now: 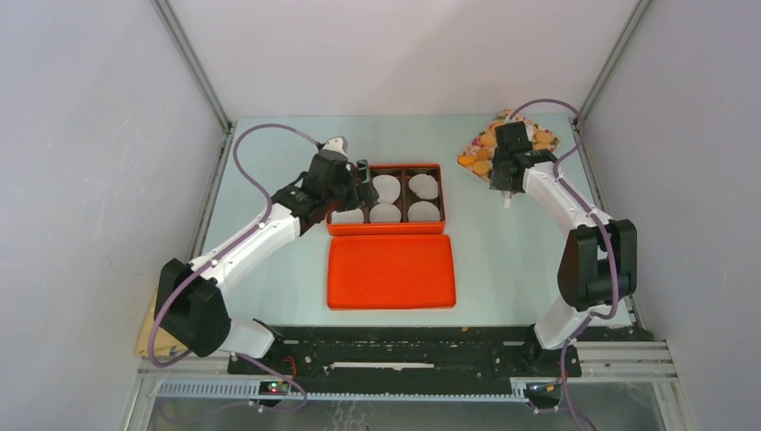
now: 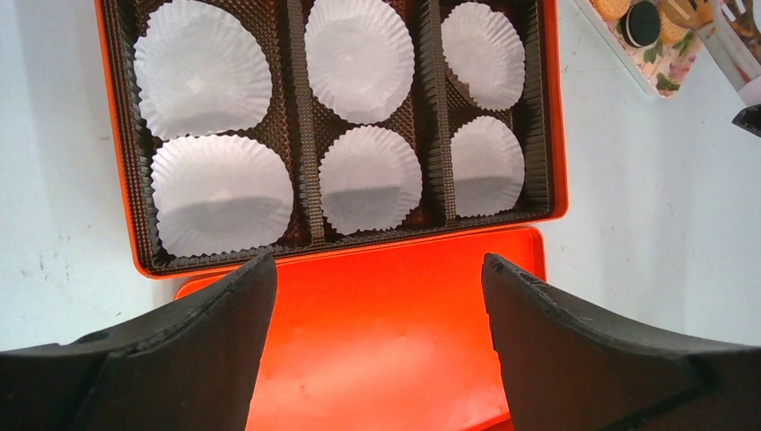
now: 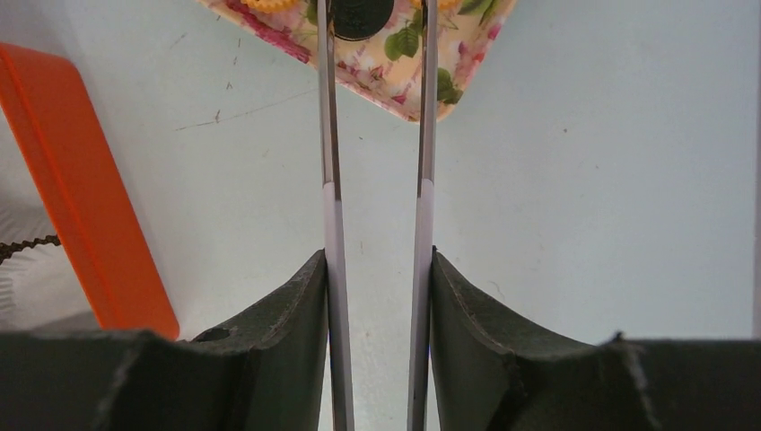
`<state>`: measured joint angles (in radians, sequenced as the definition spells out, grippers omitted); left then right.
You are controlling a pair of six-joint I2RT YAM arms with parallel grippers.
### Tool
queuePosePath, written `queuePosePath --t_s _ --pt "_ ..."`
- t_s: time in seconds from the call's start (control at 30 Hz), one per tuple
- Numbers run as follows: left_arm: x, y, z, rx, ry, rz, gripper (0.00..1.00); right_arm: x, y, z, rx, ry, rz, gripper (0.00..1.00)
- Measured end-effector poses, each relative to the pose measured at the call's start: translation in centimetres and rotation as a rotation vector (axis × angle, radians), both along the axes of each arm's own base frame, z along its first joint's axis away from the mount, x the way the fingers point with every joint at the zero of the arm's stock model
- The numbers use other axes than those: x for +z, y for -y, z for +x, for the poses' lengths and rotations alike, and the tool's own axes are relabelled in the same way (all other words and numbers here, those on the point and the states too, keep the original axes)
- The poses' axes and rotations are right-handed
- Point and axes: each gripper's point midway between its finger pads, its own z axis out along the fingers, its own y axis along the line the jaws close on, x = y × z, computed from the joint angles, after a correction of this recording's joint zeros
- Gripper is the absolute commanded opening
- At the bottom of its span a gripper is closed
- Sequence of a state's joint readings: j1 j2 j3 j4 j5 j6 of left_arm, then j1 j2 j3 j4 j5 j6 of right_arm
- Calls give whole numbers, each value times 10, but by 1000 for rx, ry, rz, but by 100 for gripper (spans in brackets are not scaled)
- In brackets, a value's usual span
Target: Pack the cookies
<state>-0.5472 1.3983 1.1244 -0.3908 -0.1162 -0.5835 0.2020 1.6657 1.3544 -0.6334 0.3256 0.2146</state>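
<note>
Right wrist: your right hand (image 3: 377,269) is clenched on tongs (image 3: 329,135) whose tips straddle a dark cookie (image 3: 359,16) on the floral tray (image 3: 399,85). Left wrist: your left hand (image 2: 377,265) is released over the lid (image 2: 377,350). Only the top view shows the whole heap of cookies (image 1: 485,154), far right on the bench (image 1: 502,260).

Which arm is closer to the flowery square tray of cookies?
Right. The right gripper, clamping metal tongs, is at the flowery tray; the left gripper is at the orange rectangular box's far end.
</note>
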Motion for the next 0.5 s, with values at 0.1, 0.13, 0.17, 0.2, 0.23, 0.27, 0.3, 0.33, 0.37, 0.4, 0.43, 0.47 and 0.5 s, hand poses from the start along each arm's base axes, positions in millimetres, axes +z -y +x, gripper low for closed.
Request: queuePosePath --t_s 0.1,0.13,0.17,0.2,0.23,0.27,0.3,0.33,0.37,0.4,0.43,0.47,0.5 --pt "-3 1 0 -3 -7 2 89 -8 0 4 -2 -10 22 47" --pt "-3 1 0 -5 -9 2 89 -10 0 5 -3 -13 29 47" --pt "-4 1 0 -6 -11 2 88 -13 -1 7 -3 -16 35 47" --pt "-4 2 0 -7 -12 2 88 -16 -1 8 -2 -22 41 47" --pt "-5 2 0 -8 -13 2 89 -19 -1 10 -2 -29 46 47" --pt "-5 2 0 -9 -14 1 89 -22 -2 12 0 -33 51 47" --pt "-6 3 0 -11 -15 0 88 -24 -3 14 1 -37 57 47" --pt "-6 3 0 -12 -16 0 88 -25 -3 17 0 -39 58 47" --pt "-7 3 0 -12 -17 1 88 -26 -3 19 -2 -41 58 47" --pt "-7 3 1 -12 -18 1 88 -28 -3 22 -5 -41 59 47" --pt "-8 4 1 -12 -18 1 88 -29 -3 23 -6 -42 59 47" --pt "-8 4 1 -13 -19 2 88 -30 -3 24 -8 -43 58 47" --pt "-8 4 1 -13 -19 3 88 -30 -3 25 -10 -41 58 47"
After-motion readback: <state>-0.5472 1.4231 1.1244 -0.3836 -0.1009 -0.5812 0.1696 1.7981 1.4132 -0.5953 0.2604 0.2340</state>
